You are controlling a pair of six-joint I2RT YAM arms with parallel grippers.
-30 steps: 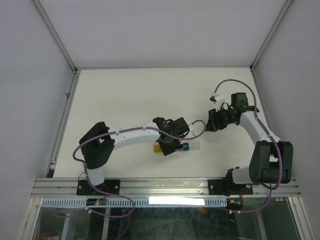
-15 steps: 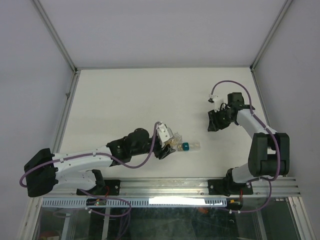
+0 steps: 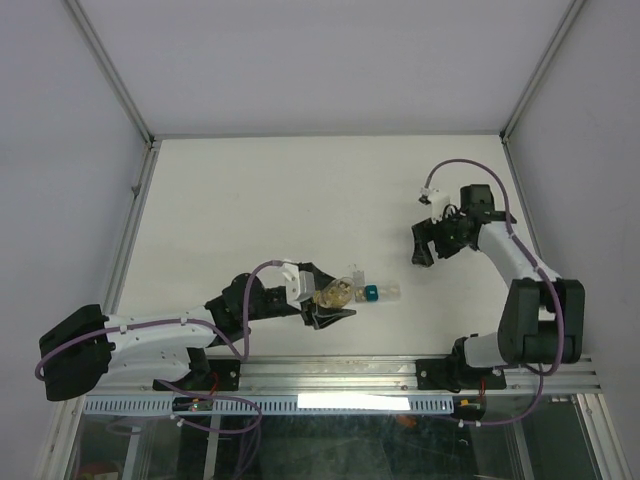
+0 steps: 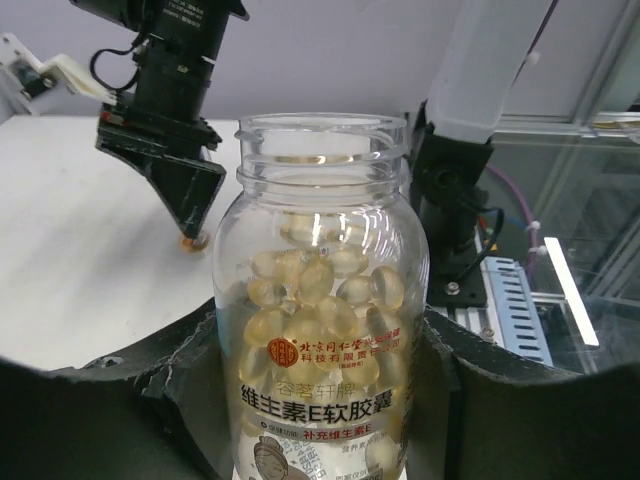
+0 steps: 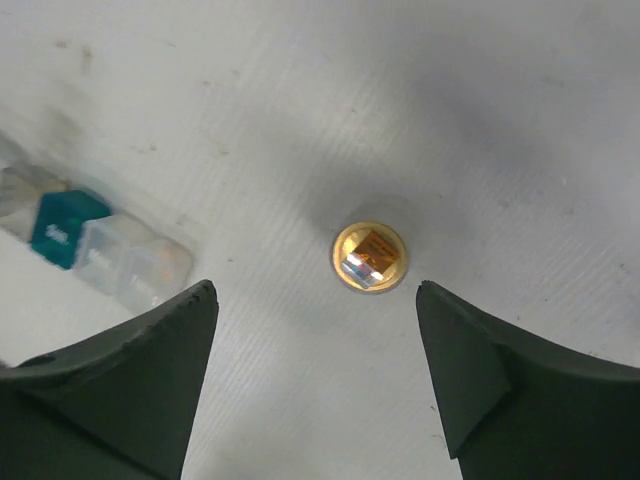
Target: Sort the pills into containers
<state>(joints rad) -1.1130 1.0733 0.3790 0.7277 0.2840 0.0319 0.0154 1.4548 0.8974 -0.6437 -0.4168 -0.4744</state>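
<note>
My left gripper [image 4: 320, 345] is shut on a clear, uncapped bottle [image 4: 322, 260] of pale yellow soft-gel pills [image 4: 318, 295]. In the top view the left gripper [image 3: 325, 300] holds the bottle [image 3: 337, 294] just left of the containers [image 3: 378, 292]. Their teal cell [image 3: 371, 293] and a clear cell [image 3: 391, 291] show. My right gripper [image 5: 315, 290] stands open over the table, a small gold cap [image 5: 370, 257] lying just beyond its fingertips, touching neither. The containers [image 5: 95, 245] lie to its left. In the top view the right gripper [image 3: 422, 255] hangs right of the row.
The white table [image 3: 260, 200] is walled by grey panels with metal rails at the left [image 3: 130, 230] and near [image 3: 330, 375] edges. The right gripper [image 4: 165, 165] shows in the left wrist view, beyond the bottle.
The right gripper has opened, and the gold cap lies free on the table. The left arm has swung up and to the left, still gripping the bottle beside the containers.
</note>
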